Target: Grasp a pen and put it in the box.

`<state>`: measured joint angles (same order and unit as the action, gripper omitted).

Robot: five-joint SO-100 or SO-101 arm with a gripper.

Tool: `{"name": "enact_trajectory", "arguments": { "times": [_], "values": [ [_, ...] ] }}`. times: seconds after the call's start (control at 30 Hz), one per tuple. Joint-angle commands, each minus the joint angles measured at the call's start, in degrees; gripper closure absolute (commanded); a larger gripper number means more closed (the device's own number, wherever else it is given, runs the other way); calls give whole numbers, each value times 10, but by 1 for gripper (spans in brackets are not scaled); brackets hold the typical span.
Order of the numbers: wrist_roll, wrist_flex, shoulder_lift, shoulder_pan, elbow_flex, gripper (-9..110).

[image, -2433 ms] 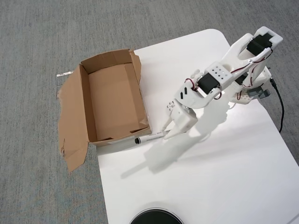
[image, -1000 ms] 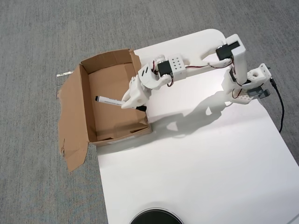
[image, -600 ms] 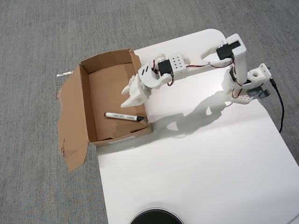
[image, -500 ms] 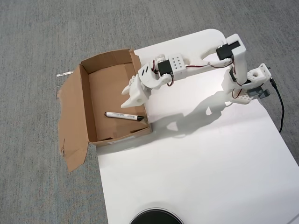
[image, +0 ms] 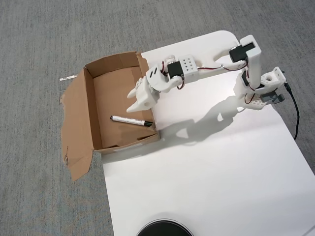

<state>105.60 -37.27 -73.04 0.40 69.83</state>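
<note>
The pen (image: 131,120), white with a black cap at its right end, lies flat on the floor of the brown cardboard box (image: 90,108), near the box's right wall. The box sits at the left edge of the white table, its torn flap sticking out over the carpet. My white gripper (image: 131,102) hangs over the box's right side, just above the pen. Its fingers are spread apart and hold nothing.
The white table (image: 206,162) carries the arm's base (image: 261,91) at the upper right, with a black cable running down its right side. A black round object (image: 164,229) sits at the table's bottom edge. Grey carpet surrounds the table.
</note>
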Motion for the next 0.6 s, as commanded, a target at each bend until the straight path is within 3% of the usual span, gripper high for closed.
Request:
{"name": "enact_trajectory", "arguments": {
  "times": [0.0,0.57],
  "values": [
    [-4,4,-91,0,-10,81],
    [-5,3,-229,-5,-8,81]
  ]
}}
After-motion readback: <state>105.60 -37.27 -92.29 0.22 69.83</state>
